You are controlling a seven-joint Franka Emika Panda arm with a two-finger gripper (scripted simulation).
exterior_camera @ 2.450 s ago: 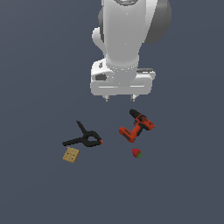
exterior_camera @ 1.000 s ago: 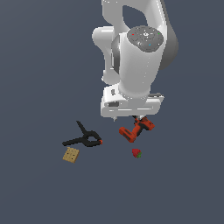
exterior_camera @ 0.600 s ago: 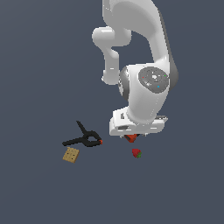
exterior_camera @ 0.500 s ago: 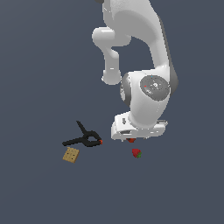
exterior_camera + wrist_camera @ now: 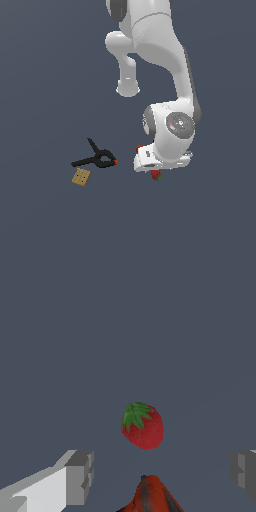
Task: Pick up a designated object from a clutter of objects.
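Observation:
The strawberry [image 5: 142, 425], red with a green leafy top, lies on the dark floor. In the wrist view it sits apart from and between the lines of my two fingers [image 5: 77, 476], a little beyond their tips. My gripper [image 5: 160, 472] is open and empty. In the exterior view the gripper [image 5: 159, 169] hangs low right over the strawberry [image 5: 157, 175], which peeks out under the hand. The orange-red drill [image 5: 150, 496] lies close under the hand; in the exterior view only a red tip of the drill [image 5: 139, 148] shows.
The black spring clamp [image 5: 97, 159] with orange tips lies toward the exterior view's left of the hand. The tan cracker [image 5: 81, 177] lies just beside the clamp, further to that left. The floor is plain dark grey.
The arm has swung down and toward the exterior view's right. The hand has dropped from above the drill to just over the strawberry, now covering most of the drill.

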